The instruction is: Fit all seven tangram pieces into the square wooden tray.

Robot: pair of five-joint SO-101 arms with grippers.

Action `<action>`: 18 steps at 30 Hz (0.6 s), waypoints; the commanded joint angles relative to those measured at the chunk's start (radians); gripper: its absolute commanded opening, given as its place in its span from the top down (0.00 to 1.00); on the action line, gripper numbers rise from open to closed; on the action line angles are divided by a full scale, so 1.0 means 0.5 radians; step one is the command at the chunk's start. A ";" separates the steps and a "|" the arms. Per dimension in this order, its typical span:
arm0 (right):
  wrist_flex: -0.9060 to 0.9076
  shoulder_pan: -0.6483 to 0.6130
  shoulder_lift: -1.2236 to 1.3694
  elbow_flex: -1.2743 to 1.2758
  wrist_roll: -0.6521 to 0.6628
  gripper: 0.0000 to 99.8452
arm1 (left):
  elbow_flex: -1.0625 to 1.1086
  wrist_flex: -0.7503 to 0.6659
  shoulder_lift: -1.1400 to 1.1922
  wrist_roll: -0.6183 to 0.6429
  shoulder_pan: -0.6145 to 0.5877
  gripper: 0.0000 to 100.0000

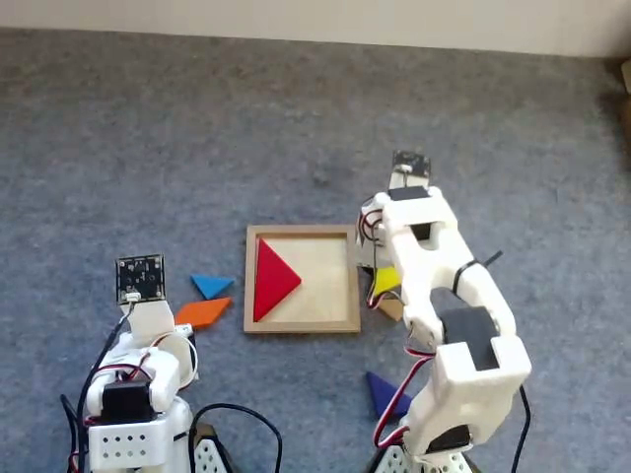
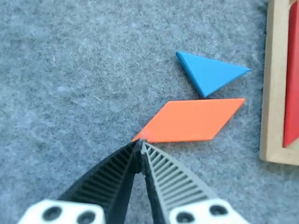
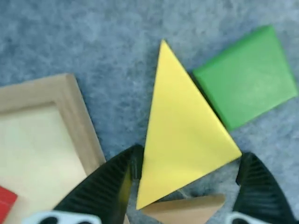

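Observation:
The square wooden tray (image 1: 301,326) holds a red triangle (image 1: 271,279) along its left side. To its left lie a blue triangle (image 2: 210,72) and an orange parallelogram (image 2: 189,120). My left gripper (image 2: 141,145) is shut, its tips at the parallelogram's near corner. My right gripper (image 3: 187,172) is open just right of the tray, with its fingers (image 3: 117,182) close on either side of a yellow triangle (image 3: 182,130). A green square (image 3: 245,77) lies beside the yellow piece. A tan triangle (image 3: 180,210) is also beside it.
A dark blue triangle (image 1: 383,392) lies on the grey carpet below the tray's right corner, close to the right arm's base (image 1: 463,394). The tray rim (image 3: 79,116) is close beside my right gripper. Open carpet stretches beyond the tray.

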 commanded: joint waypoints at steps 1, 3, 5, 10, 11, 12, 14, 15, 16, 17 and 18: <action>-0.032 0.026 -0.026 -0.109 0.058 0.68 | 0.041 0.006 -0.002 -0.015 -0.014 0.99; -0.032 0.026 -0.029 -0.109 0.184 0.68 | 0.041 0.006 -0.002 -0.015 -0.014 0.99; -0.032 0.026 -0.026 -0.109 0.252 0.68 | 0.041 0.006 -0.002 -0.015 -0.014 0.99; -0.097 0.048 -0.026 -0.106 0.261 0.68 | 0.041 0.006 -0.002 -0.015 -0.014 0.99; -0.106 0.060 -0.026 -0.106 0.261 0.68 | 0.041 0.006 -0.002 -0.015 -0.014 0.99; -0.115 0.072 -0.026 -0.106 0.261 0.68 | 0.041 0.006 -0.002 -0.015 -0.014 0.99; -0.130 0.087 -0.023 -0.106 0.261 0.68 | 0.041 0.006 -0.002 -0.015 -0.014 0.99; -0.130 0.091 -0.023 -0.103 0.261 0.68 | 0.041 0.006 -0.002 -0.015 -0.014 0.99; -0.130 0.091 -0.023 -0.100 0.261 0.68 | 0.041 0.006 -0.002 -0.015 -0.014 0.99; -0.130 0.091 -0.023 -0.100 0.261 0.68 | 0.041 0.006 -0.002 -0.015 -0.014 0.99; -0.130 0.091 -0.023 -0.094 0.261 0.68 | 0.041 0.006 -0.002 -0.015 -0.014 0.99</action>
